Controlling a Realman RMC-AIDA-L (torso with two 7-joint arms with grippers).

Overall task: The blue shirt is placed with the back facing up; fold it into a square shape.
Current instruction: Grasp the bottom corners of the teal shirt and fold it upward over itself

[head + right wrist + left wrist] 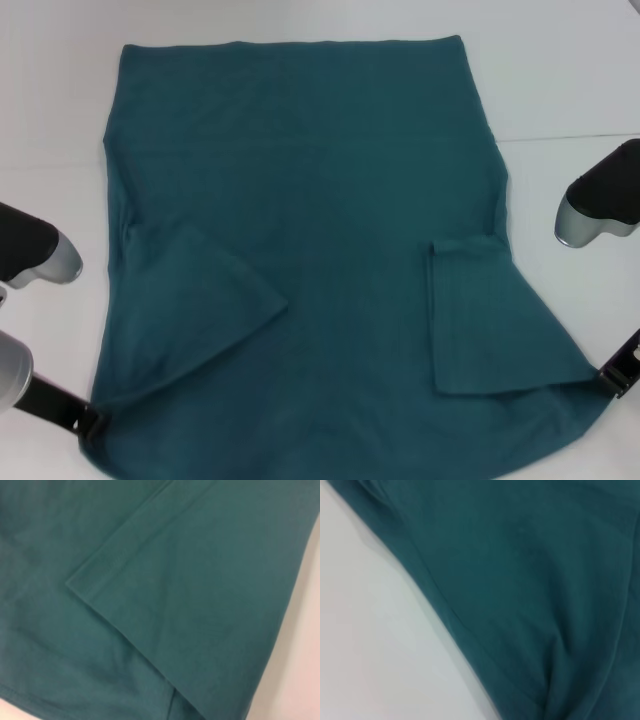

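Reaching low, both grippers (88, 420) (615, 380) hold the blue shirt's (310, 200) near corners.

Bare white table (560, 70) flanks the blue shirt (320, 180) on both sides, its folded-in sleeves lying flat

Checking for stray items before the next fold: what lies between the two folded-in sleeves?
Only the blue shirt: its own smooth back panel lies between the left sleeve and right sleeve, per the head view.
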